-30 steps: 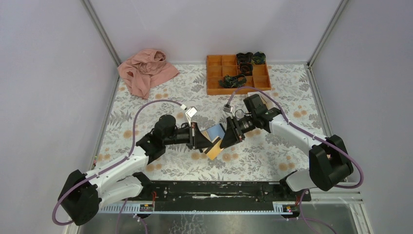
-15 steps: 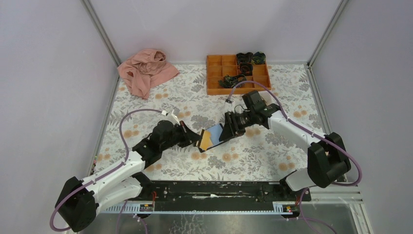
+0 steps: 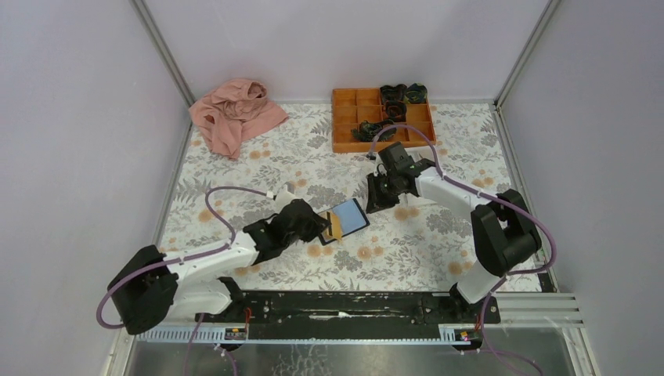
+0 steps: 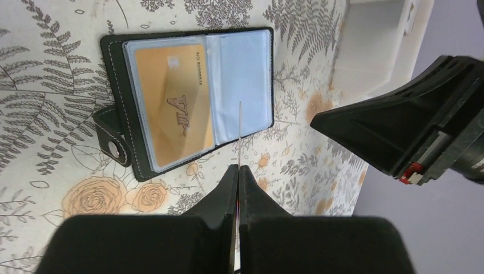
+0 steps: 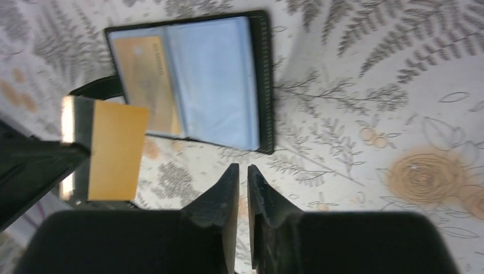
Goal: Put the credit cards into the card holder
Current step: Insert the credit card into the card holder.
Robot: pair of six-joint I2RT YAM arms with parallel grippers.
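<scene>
The black card holder (image 3: 350, 217) lies open on the table, flat. In the left wrist view the card holder (image 4: 117, 85) has an orange VIP card (image 4: 171, 105) in its left pocket and an empty light-blue pocket (image 4: 242, 74) on the right. My left gripper (image 4: 238, 166) is shut on a second orange card (image 5: 114, 149), seen edge-on (image 4: 240, 134), just short of the holder's near edge. In the top view my left gripper (image 3: 323, 227) is at the holder's left end. My right gripper (image 5: 242, 166) is nearly closed and empty, a little back from the holder (image 5: 194, 80); in the top view my right gripper (image 3: 373, 202) is beyond its right end.
An orange compartment tray (image 3: 344, 117) with dark items stands at the back. A pink cloth (image 3: 235, 113) lies at the back left. A small white tray (image 4: 376, 51) sits beyond the holder, near the right gripper.
The right gripper has let go of the card holder and drawn back a little. The holder now lies flat. The left gripper has come lower and closer with its card.
</scene>
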